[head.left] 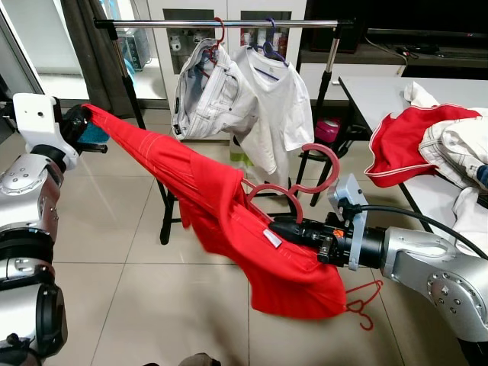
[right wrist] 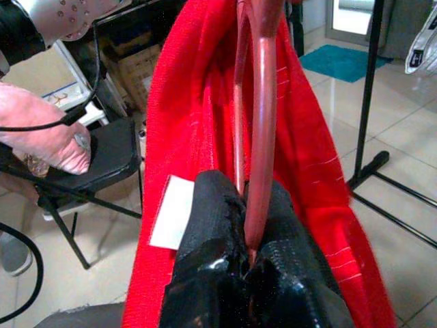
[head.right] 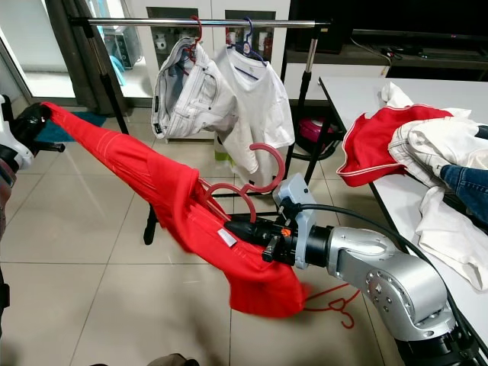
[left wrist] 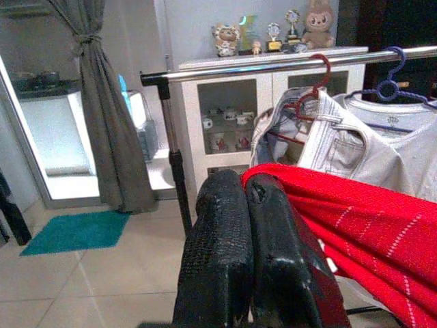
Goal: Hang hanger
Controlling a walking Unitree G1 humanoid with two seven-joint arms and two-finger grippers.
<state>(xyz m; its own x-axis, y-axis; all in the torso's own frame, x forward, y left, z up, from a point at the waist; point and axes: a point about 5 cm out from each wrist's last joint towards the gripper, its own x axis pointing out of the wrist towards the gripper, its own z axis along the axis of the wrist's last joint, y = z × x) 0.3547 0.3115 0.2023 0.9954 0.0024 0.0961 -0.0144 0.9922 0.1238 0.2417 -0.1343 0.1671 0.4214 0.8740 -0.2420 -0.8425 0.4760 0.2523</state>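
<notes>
One pink hanger (head.left: 309, 177) inside red garment (head.left: 229, 221)

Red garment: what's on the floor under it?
Under the red garment lies a thin red hanger on the floor tiles. Its left part is covered by the cloth.

I stood in a home's living room; a chrome clothes rail (head.left: 221, 24) held jeans and a T-shirt, a white glass-fronted cabinet (left wrist: 239, 130) carried plush toys and trophies, grey curtains (left wrist: 109, 102) framed the balcony door.
</notes>
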